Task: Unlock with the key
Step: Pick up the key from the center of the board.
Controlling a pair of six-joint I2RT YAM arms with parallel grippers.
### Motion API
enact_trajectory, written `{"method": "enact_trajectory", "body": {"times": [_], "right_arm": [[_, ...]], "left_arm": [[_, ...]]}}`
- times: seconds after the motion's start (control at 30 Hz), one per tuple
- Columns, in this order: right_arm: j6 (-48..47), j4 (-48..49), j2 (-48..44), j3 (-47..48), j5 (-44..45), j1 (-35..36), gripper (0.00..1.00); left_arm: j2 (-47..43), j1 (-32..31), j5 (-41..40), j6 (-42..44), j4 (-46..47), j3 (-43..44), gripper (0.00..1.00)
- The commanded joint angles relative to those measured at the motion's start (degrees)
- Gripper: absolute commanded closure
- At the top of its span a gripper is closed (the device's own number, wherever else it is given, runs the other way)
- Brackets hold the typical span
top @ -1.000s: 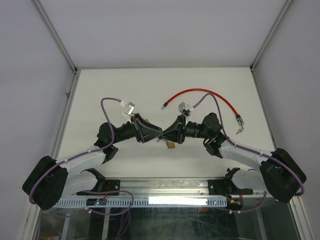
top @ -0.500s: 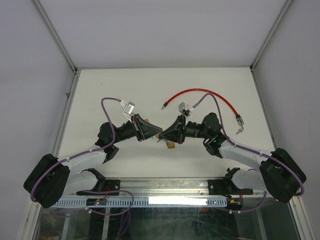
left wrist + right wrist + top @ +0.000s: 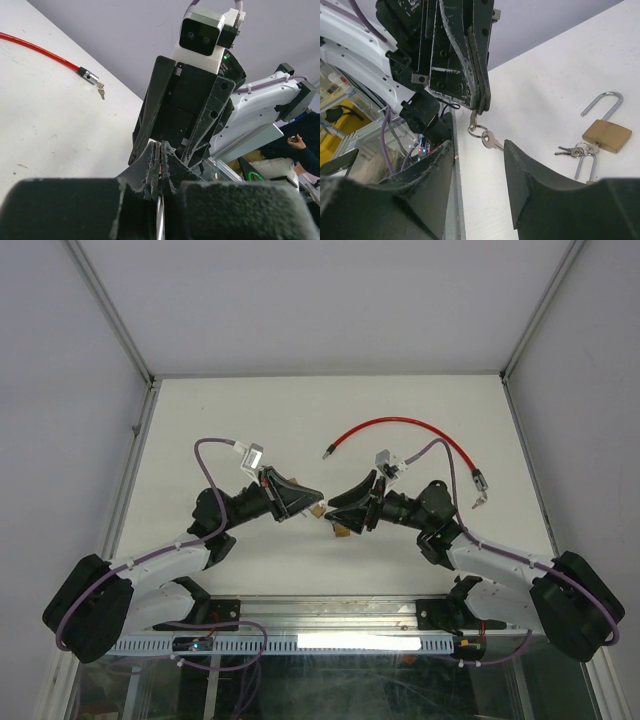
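Note:
My left gripper [image 3: 312,502] [image 3: 161,150] is shut on a silver key [image 3: 473,120], held above the table; its ring and a second key [image 3: 488,139] dangle below the fingers. Facing it from the right, my right gripper [image 3: 336,508] [image 3: 479,152] stands open and apart from the key, with nothing between its fingers. A brass padlock [image 3: 607,135] [image 3: 343,531] lies on the table below both grippers, its shackle swung open. Beside it are a second shackle [image 3: 585,166] and a small bunch of keys [image 3: 572,150].
A red cable [image 3: 400,425] [image 3: 35,49] arcs across the far part of the white table [image 3: 250,410], with metal ends and small keys [image 3: 100,90] at its tip. White walls close in the table on three sides.
My left gripper closed on the key. My right gripper then opened, let go of it and drew back to the right; the left gripper moved slightly left with the key.

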Motion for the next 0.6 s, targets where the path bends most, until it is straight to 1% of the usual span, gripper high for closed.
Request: {"method": "enact_trajectory", "body": {"times": [0.0, 0.17, 0.27, 0.47, 0.57], "right_arm": [[3.26, 10.32, -0.36, -1.08, 3.48, 0.25, 0.54], [6.37, 16.13, 2.07, -1.2, 3.64, 0.56, 0.57], [7.48, 17.85, 3.88, -0.99, 3.67, 0.71, 0.61], [8.61, 19.52, 5.85, -0.67, 3.01, 0.87, 0.74], [8.61, 19.05, 5.91, -0.64, 2.7, 0.93, 0.84]], "left_arm": [[-0.46, -1.23, -2.08, 0.38, 3.73, -0.39, 1.0], [0.01, -2.15, -3.51, 0.55, 4.26, -0.55, 1.0], [0.65, -2.59, -3.29, 0.51, 4.69, -0.33, 1.0], [0.94, -2.81, -3.82, 0.32, 4.87, -0.48, 1.0], [0.98, -2.87, -4.01, 0.26, 5.08, -0.52, 1.0]]}}
